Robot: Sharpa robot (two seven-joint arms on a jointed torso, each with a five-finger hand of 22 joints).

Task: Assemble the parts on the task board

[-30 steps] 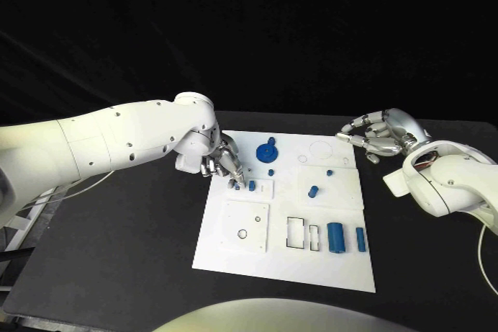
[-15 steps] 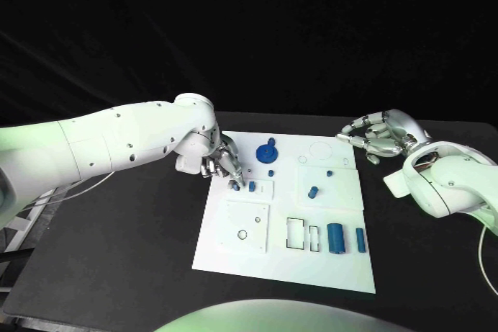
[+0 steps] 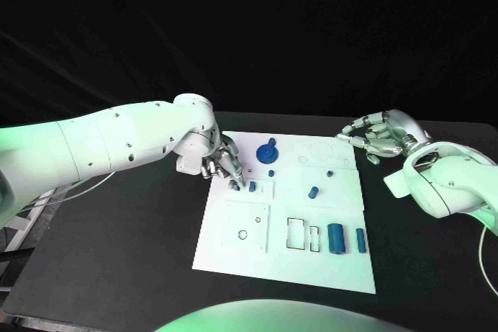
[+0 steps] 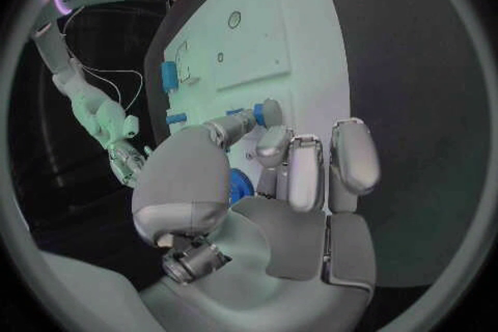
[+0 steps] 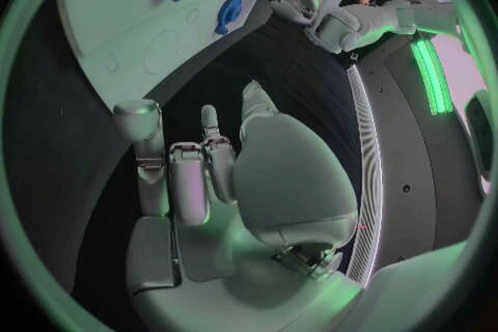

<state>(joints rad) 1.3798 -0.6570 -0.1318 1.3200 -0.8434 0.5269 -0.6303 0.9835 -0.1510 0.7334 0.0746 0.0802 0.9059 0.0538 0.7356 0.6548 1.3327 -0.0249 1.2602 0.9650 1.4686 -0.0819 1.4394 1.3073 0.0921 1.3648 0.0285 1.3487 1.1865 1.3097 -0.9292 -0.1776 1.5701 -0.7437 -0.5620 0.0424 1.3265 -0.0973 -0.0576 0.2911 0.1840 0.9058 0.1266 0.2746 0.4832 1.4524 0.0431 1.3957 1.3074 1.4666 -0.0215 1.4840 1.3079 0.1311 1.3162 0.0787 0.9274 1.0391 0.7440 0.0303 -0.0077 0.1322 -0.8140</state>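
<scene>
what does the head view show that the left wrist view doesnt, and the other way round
Head view alone: the whole task board.
Left wrist view alone: the left hand's palm side, fingers curled.
Both: the left hand with a fingertip down among the small blue parts, and the blue round part.

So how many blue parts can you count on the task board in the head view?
8: a round disc at the far end, three small pieces by the left hand, two small ones mid-board, and two cylinders near the front right. The hand may hide others.
</scene>
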